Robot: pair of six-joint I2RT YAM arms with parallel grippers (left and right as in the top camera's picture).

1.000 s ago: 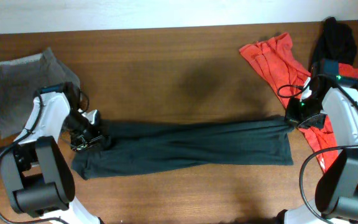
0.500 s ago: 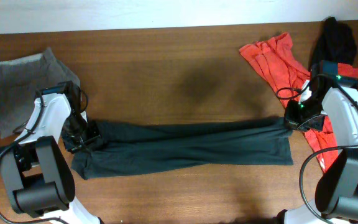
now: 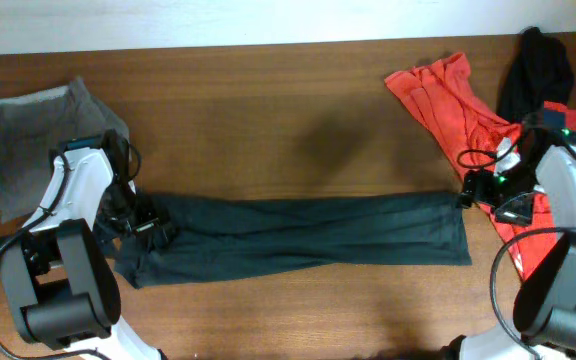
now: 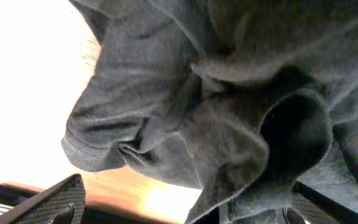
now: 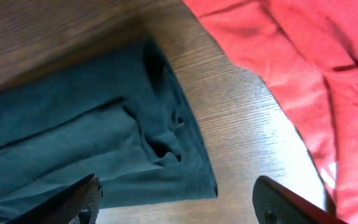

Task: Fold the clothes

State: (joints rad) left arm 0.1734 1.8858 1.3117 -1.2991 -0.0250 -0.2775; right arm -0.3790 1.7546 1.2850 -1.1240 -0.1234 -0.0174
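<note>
On wood (image 3: 268, 120), rumpled dark garment (image 3: 298, 235); left end effector (image 4: 179, 210) apart; right end effector (image 5: 182, 202) apart

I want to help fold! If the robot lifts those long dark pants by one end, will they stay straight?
Probably not. The dark pants bunch into soft folds at one end, so they'd likely droop. They look thin, so probably light.

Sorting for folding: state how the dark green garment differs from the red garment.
The dark green garment lies stretched in a long band across the table; the red garment sits crumpled at the far right. The dark green one spans from the left gripper to the right gripper; the red one runs partly under the right arm. Both are cloth resting on the wooden table.
</note>
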